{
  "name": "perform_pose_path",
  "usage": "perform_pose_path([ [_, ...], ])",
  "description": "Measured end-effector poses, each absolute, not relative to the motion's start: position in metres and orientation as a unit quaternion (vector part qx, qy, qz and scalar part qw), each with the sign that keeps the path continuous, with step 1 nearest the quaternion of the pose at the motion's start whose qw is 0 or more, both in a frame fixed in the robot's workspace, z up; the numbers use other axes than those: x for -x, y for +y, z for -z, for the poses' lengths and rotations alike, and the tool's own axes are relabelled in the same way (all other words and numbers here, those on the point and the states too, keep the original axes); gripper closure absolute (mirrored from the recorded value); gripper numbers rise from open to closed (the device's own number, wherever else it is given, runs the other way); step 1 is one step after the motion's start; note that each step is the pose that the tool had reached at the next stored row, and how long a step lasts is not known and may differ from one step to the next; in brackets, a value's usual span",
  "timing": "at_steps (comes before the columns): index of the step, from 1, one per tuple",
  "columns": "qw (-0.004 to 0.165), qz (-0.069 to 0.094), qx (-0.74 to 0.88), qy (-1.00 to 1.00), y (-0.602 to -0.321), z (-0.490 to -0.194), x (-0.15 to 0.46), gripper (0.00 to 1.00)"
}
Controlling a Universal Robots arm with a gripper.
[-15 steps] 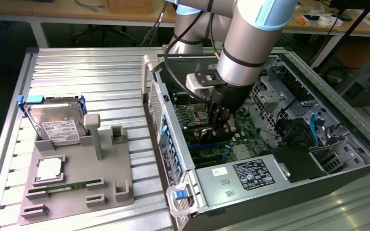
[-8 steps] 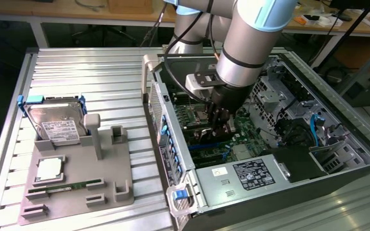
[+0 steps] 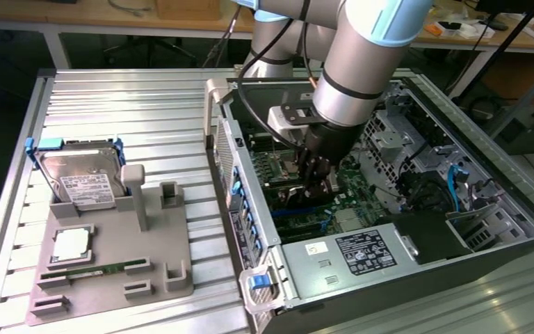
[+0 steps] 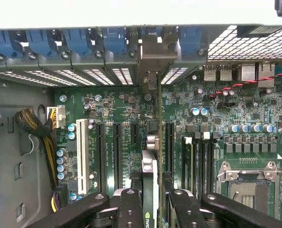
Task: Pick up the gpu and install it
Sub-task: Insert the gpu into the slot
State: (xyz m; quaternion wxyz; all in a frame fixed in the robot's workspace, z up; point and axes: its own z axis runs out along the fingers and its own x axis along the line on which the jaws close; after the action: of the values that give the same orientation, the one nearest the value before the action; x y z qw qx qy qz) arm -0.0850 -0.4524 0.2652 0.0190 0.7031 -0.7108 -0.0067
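My gripper [image 3: 313,179] is down inside the open computer case [image 3: 248,209], over the green motherboard [image 3: 346,202]. In the wrist view the gpu [image 4: 150,175] stands on edge between the black fingers [image 4: 130,209], and the gripper [image 4: 152,211] is shut on it. Its thin green board runs straight up the motherboard [image 4: 107,104] between two black expansion slots [image 4: 118,152]. Its silver bracket [image 4: 152,59] sits against the case's rear slot openings, under the blue clips. I cannot tell whether the card's edge is seated in a slot. In the exterior view the gpu [image 3: 300,193] shows as a dark piece under the fingers.
A grey fixture plate [image 3: 170,278] left of the case holds a silver hard drive [image 3: 86,177], a processor [image 3: 70,243] and a green memory stick [image 3: 95,268]. Inside the case are the power supply [image 3: 364,254], a white slot [image 4: 82,156], the processor socket [image 4: 247,183] and a cable bundle [image 4: 36,133].
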Motion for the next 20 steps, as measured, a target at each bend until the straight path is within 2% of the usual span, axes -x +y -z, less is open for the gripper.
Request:
perform_pose_path([
  [20, 0.012, 0.001, -0.701, -0.713, -0.4523, -0.2608, 0.0861, 0.73],
])
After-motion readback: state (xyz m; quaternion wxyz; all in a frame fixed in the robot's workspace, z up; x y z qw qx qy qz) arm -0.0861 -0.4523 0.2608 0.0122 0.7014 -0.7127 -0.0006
